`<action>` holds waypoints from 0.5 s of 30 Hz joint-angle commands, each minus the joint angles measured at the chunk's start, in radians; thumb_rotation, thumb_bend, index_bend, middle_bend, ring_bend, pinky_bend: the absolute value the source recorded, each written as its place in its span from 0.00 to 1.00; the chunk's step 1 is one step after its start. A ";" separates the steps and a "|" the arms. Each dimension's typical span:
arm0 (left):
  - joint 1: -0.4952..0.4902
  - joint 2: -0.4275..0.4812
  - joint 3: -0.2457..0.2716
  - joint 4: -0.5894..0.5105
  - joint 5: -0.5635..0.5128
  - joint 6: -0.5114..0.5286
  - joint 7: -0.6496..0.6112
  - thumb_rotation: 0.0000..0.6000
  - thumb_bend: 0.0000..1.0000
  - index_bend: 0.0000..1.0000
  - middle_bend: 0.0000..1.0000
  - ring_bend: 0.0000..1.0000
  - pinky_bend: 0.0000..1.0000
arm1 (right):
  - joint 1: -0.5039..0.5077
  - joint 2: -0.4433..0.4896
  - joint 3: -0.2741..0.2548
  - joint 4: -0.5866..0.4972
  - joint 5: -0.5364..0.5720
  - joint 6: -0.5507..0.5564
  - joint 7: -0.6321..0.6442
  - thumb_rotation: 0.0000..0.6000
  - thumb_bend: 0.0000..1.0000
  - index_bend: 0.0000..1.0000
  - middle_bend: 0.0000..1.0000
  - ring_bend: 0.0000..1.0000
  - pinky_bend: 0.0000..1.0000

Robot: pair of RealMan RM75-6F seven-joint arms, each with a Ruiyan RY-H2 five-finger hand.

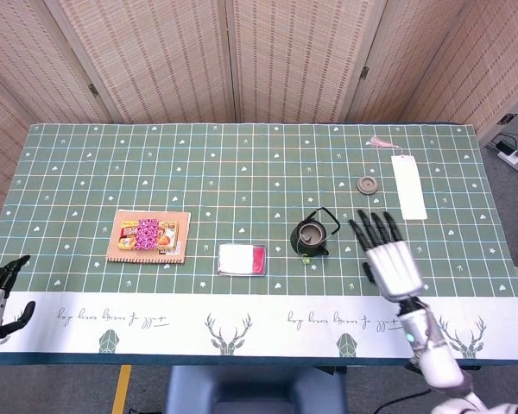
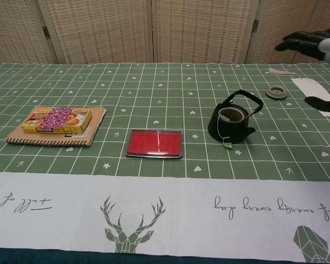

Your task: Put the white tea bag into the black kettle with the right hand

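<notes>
The black kettle (image 1: 312,235) (image 2: 231,124) stands lidless and upright near the table's middle, handle up. The white tea bag lies inside it, mostly hidden; only its string and small tag (image 2: 227,144) hang over the kettle's front side. My right hand (image 1: 387,255) hovers to the right of the kettle, apart from it, fingers spread and holding nothing. In the chest view only its dark fingers and part of its palm show at the top right edge. My left hand (image 1: 0,289) hovers at the table's near left corner, holding nothing.
The kettle's round lid (image 1: 367,184) (image 2: 276,92) and a white bookmark (image 1: 408,187) lie at the back right. A red tin (image 1: 242,259) (image 2: 154,143) sits left of the kettle. Further left is a notebook (image 1: 180,237) with a snack box (image 2: 57,120) on it.
</notes>
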 commanded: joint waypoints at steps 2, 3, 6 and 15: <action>0.002 -0.014 0.007 -0.002 0.025 0.018 0.031 1.00 0.37 0.07 0.15 0.19 0.16 | -0.220 0.084 -0.113 0.116 -0.102 0.195 0.262 1.00 0.42 0.00 0.00 0.00 0.00; 0.002 -0.018 0.008 -0.002 0.029 0.019 0.041 1.00 0.37 0.07 0.15 0.19 0.16 | -0.241 0.083 -0.120 0.147 -0.104 0.202 0.313 1.00 0.42 0.00 0.00 0.00 0.00; -0.003 -0.028 0.012 0.001 0.041 0.015 0.069 1.00 0.37 0.07 0.15 0.19 0.16 | -0.284 0.092 -0.125 0.218 -0.093 0.193 0.451 1.00 0.42 0.00 0.00 0.00 0.00; -0.029 -0.029 0.011 0.019 0.058 -0.012 0.046 1.00 0.37 0.07 0.15 0.19 0.16 | -0.328 0.111 -0.087 0.244 -0.090 0.180 0.522 1.00 0.42 0.00 0.00 0.00 0.00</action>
